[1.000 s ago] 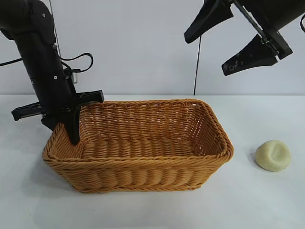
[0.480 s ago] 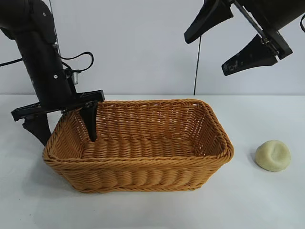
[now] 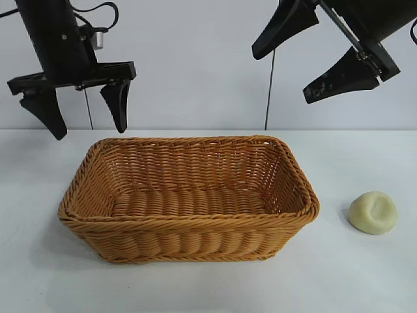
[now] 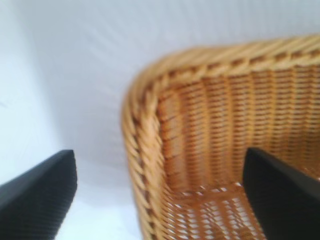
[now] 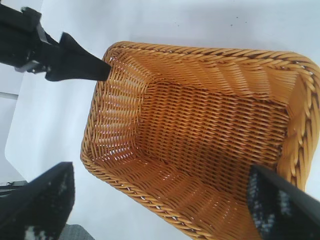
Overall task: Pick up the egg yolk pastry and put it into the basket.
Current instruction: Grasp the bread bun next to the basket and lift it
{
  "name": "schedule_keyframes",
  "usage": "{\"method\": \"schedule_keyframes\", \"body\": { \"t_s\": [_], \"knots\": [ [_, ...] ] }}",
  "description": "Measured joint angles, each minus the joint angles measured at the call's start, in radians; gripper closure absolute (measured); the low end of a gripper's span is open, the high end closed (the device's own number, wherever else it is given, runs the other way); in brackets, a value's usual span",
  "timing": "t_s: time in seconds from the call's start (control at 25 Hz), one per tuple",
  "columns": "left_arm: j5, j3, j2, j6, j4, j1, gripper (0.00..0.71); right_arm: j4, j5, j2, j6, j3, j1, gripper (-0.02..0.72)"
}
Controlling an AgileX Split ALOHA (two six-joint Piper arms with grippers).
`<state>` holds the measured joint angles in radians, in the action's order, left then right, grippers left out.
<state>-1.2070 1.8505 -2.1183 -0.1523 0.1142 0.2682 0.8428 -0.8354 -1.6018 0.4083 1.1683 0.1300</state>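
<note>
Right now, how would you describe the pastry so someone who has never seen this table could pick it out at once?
Start at the big orange-brown wicker basket in the middle of the white table. Look past its right end, beneath the raised right arm: the pastry lies alone on the bare tabletop, apart from the basket. It is the only small, pale yellow-cream thing there, a smooth dome with a shallow dent on top.

left pincer (image 3: 83, 116) | was pinching basket (image 3: 195, 225) rim corner | now spread wide, lifted clear above it
</note>
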Motion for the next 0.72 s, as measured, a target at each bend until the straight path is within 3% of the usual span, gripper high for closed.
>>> {"method": "schedule_keyframes", "body": {
  "t_s": [0.28, 0.52, 0.56, 0.6, 0.72],
  "knots": [
    [-0.002, 0.039, 0.002, 0.025, -0.025, -0.046, 0.016, -0.007, 0.000, 0.000, 0.000, 0.000, 0.000, 0.062],
    [-0.004, 0.039, 0.002, 0.051, -0.026, -0.165, 0.016, -0.007, -0.001, 0.000, 0.000, 0.000, 0.000, 0.062],
    [-0.004, 0.039, 0.002, 0.051, -0.026, -0.165, 0.016, -0.007, -0.001, 0.000, 0.000, 0.000, 0.000, 0.062],
    [-0.004, 0.039, 0.004, 0.051, -0.028, -0.206, 0.016, -0.007, -0.002, 0.000, 0.000, 0.000, 0.000, 0.062],
    [-0.004, 0.004, 0.029, 0.059, -0.033, -0.246, 0.016, -0.007, -0.003, 0.000, 0.000, 0.000, 0.000, 0.062]
  ]
}}
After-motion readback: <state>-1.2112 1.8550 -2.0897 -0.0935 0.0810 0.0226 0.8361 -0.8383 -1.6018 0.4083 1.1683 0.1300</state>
